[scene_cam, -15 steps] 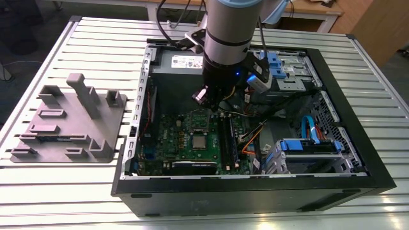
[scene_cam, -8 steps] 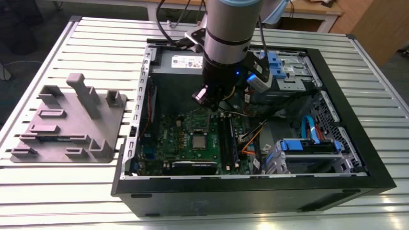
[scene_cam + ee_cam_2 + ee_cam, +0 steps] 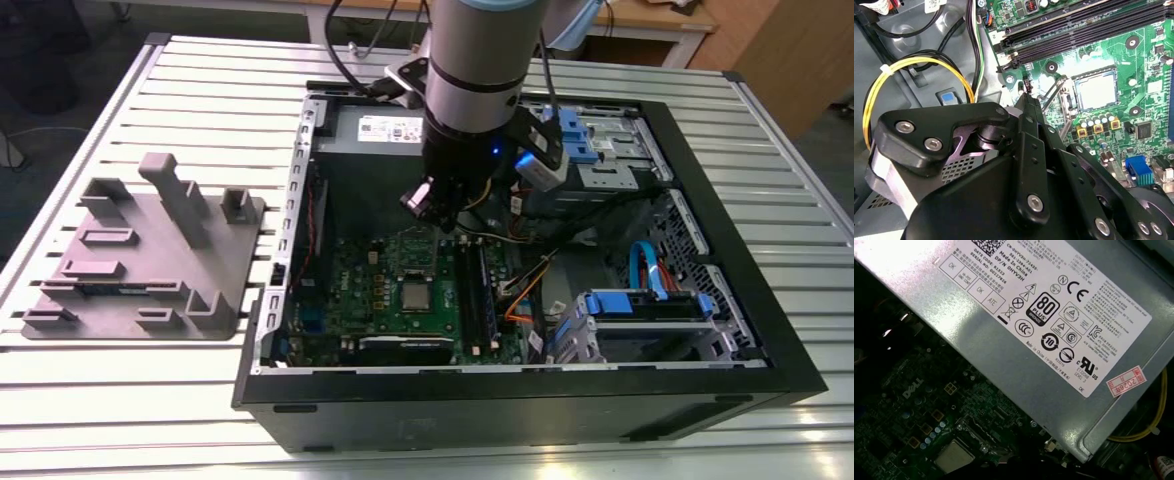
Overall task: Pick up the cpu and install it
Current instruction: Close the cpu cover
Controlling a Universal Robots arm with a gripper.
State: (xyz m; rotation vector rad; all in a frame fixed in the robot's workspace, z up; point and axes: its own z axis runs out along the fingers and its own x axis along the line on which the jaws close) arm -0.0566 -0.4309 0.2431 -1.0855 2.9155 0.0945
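Note:
The cpu (image 3: pixel 418 295) is a small silvery square lying flat in the socket in the middle of the green motherboard (image 3: pixel 367 300). Both wrist views show the cpu (image 3: pixel 1095 89) (image 3: pixel 954 456) in that socket. My gripper (image 3: pixel 441 212) hangs over the far edge of the board, just beyond the socket and apart from the chip. In the second wrist view its black fingers (image 3: pixel 1026 107) meet in a narrow tip, shut, with nothing visible between them. A thin metal socket lever (image 3: pixel 1052 96) slants up right beside that tip.
The open black computer case (image 3: pixel 534 400) lies on a slatted white table. A grey power supply (image 3: pixel 1019 325) sits at its far end, black memory slots (image 3: pixel 1079 30) run beside the socket, and yellow cables (image 3: pixel 919 67) and a drive cage (image 3: pixel 641 310) lie nearby. A grey plastic tray (image 3: pixel 134 250) stands at the exterior view's left.

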